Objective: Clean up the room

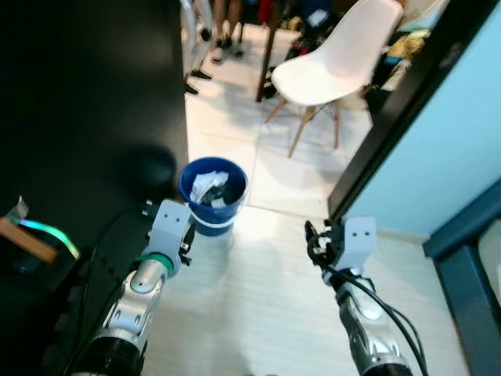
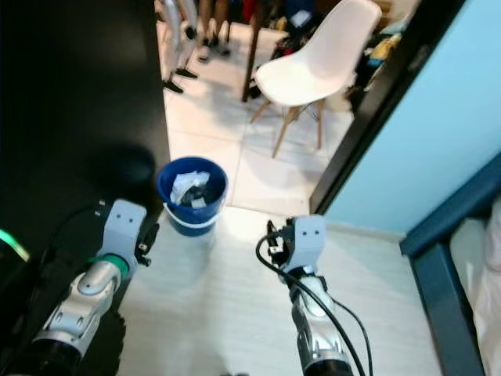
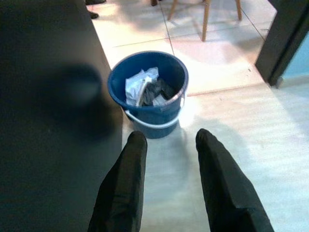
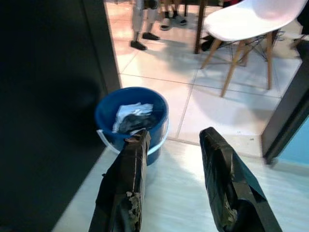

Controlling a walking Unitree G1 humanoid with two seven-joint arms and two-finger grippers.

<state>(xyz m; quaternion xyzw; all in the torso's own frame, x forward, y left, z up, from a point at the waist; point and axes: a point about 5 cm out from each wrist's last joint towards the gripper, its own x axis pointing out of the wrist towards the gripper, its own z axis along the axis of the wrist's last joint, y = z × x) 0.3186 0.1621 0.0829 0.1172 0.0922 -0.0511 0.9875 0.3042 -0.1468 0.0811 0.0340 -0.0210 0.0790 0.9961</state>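
Head views: blue bucket (image 1: 212,196) stood on the floor by the doorway beside the dark door (image 1: 86,117), holding crumpled trash (image 1: 210,188); white chair (image 1: 337,55) beyond.

Left wrist: left end effector (image 3: 169,145) released, empty, aimed at the bucket.

Right wrist: right end effector (image 4: 171,140) likewise spread, empty.

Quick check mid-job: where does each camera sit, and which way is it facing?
Head stereo pair: looks forward and down at blue bucket, white chair; both arms show.
Left wrist: looks along left gripper, open, at the bucket.
Right wrist: looks along right gripper, open, toward bucket and chair.
All views share the bucket.
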